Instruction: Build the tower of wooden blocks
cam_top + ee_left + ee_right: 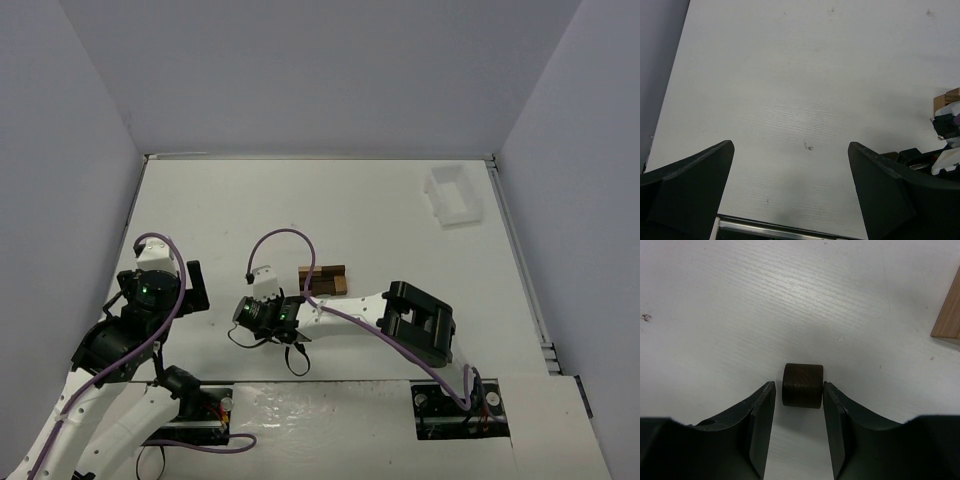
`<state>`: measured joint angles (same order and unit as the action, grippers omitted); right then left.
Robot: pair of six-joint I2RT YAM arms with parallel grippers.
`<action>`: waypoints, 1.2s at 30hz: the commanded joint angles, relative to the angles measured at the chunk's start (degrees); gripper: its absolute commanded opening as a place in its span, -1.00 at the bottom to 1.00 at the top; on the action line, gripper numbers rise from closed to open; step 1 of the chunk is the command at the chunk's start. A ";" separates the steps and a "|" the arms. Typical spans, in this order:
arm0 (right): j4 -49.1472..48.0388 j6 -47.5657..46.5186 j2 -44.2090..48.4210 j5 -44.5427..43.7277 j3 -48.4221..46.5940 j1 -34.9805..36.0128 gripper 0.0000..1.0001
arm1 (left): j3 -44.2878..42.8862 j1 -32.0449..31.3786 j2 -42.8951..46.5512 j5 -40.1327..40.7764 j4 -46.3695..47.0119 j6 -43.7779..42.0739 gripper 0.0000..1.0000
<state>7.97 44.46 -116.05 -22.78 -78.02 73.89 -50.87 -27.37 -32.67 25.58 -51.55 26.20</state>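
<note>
Right jaws set around a loose dark block, just near of the wood block tower (322, 280).

The right arm (350, 310) lies low and stretched to the left across the near part of the surface (400, 240), its wrist pointing down. The right jaws are partly narrowed around a small dark brown block (802, 385). One jaw is right at the block's side, while a sliver of surface shows between the block and the other, so this is not a firm pinch. The tower, dark and tan pieces in a low stack, sits mid-surface just beyond that wrist; a tan edge (947, 315) shows in the right wrist view. The left arm (130, 320) is folded at the left, with the left jaws spread wide over bare surface. A white tray (455, 195) sits far right, well apart.
</note>
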 commanded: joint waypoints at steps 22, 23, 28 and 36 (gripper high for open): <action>0.12 -0.95 9.38 -6.22 2.44 0.02 -1.00 | -0.37 -1.10 -0.30 0.61 3.38 0.08 0.94; 0.35 -1.03 11.22 -6.45 2.82 -0.20 -1.00 | -0.37 -1.11 -0.37 0.61 3.39 0.08 0.94; 2.04 -0.86 18.00 -8.41 5.18 -2.49 -1.00 | -0.33 -1.28 -0.21 0.61 3.43 0.08 0.94; 2.80 -3.88 25.61 -6.76 11.61 -11.15 -1.00 | -0.23 -1.46 -0.12 0.87 3.43 0.22 0.94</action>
<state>9.80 42.36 -94.38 -27.46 -69.04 66.70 -50.78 -28.54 -32.38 25.57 -50.90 26.20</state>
